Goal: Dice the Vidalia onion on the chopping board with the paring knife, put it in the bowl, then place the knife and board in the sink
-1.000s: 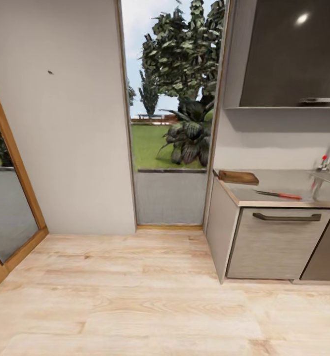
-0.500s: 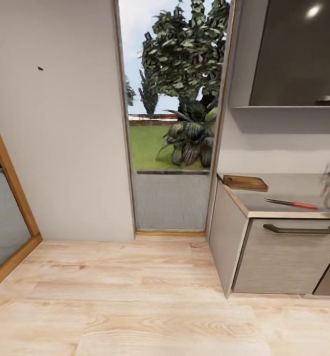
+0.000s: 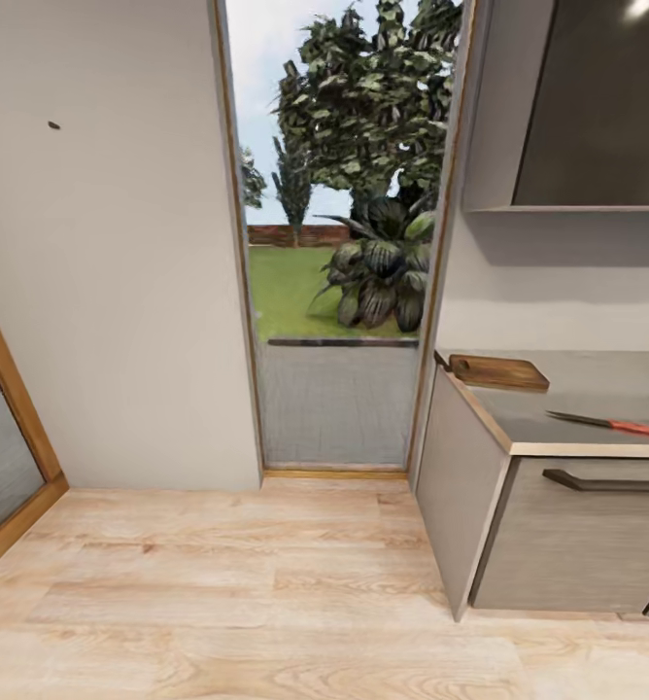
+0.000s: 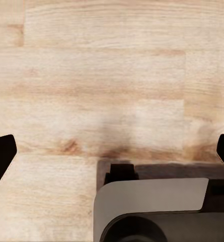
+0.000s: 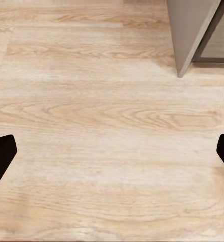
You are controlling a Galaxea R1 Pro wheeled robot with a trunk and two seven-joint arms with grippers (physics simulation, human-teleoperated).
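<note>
Countertop (image 3: pixel 558 413): chopping board (image 3: pixel 497 371), paring knife (image 3: pixel 606 423) apart.

Both grippers, left (image 4: pixel 112 151) and right (image 5: pixel 112 151), point floorward (jaws spread wide).

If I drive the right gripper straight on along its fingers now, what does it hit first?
Most likely the light wood floor: the right gripper is open and points down at bare planks, nothing between. The corner of the grey lower unit sits off to the side of that line, though depth is hard to judge.
</note>
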